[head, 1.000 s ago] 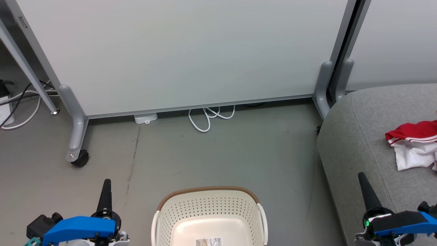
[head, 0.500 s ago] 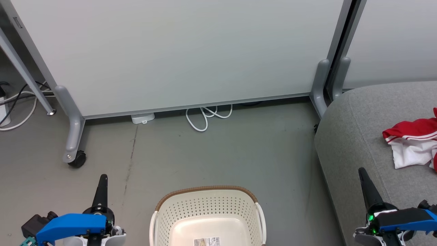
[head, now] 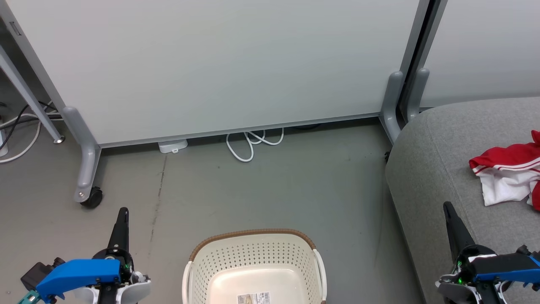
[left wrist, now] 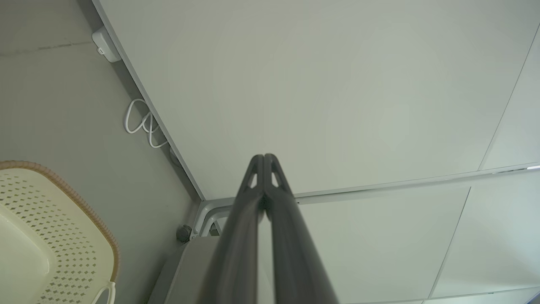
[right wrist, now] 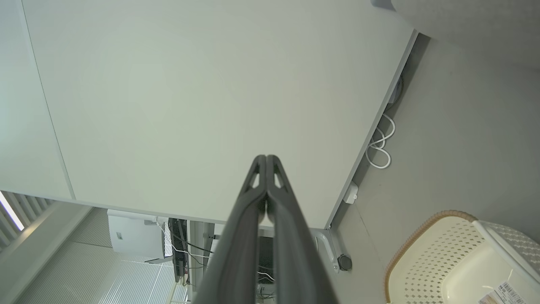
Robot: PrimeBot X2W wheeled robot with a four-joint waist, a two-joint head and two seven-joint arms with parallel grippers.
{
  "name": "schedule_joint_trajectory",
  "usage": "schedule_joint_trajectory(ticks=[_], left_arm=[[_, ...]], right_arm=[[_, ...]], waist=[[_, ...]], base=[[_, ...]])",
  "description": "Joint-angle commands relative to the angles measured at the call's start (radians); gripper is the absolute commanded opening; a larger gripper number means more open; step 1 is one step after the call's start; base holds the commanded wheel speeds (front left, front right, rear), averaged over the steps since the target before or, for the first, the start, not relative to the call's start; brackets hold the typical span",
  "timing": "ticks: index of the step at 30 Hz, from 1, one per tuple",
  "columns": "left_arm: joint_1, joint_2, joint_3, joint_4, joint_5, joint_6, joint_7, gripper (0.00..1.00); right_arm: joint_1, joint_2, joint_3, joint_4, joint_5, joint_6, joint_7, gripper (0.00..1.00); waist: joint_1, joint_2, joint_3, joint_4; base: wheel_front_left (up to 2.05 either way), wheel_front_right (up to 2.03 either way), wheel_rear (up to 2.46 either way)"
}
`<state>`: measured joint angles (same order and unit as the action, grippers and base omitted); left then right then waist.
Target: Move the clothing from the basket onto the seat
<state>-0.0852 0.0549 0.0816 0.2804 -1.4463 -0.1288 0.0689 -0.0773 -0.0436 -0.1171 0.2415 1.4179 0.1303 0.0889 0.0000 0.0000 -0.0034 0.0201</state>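
The cream perforated basket (head: 253,257) with its brown rim stands on the floor at the bottom centre; its inside holds just a paper label (head: 254,298). It also appears as the basket (left wrist: 50,236) in the left wrist view and the basket (right wrist: 455,261) in the right wrist view. Red and white clothing (head: 508,173) lies crumpled on the grey seat (head: 438,169) at the right edge. My left gripper (head: 122,211) is shut and empty, left of the basket. My right gripper (head: 446,206) is shut and empty, over the seat's near part, below the clothing.
A pale partition panel (head: 219,63) on grey feet with a caster (head: 90,196) crosses the back. A white cable loop (head: 249,145) and a small white box (head: 172,146) lie at its base. More cables (head: 21,122) trail at the far left.
The whole head view has shifted, so the camera moved. Both grippers sit about as high as before and stay shut. The clothing and the basket rest as before.
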Motion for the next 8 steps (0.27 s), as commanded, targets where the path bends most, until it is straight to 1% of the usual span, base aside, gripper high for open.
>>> schedule_joint_trajectory(ticks=[1,8], left_arm=[[-0.016,-0.002,0.004,-0.009,-0.012,-0.003,0.003,0.0],[-0.021,-0.003,0.016,-0.018,-0.059,-0.003,0.018,0.0]], right_arm=[[-0.017,-0.009,0.001,-0.001,0.015,0.001,0.006,0.0],[-0.026,-0.009,0.002,0.0,0.069,0.001,0.012,0.0]], waist=[[0.0,0.0,0.0,0.0],[0.0,0.0,0.002,-0.006]], base=[[0.0,0.0,0.0],[0.0,0.0,0.0]])
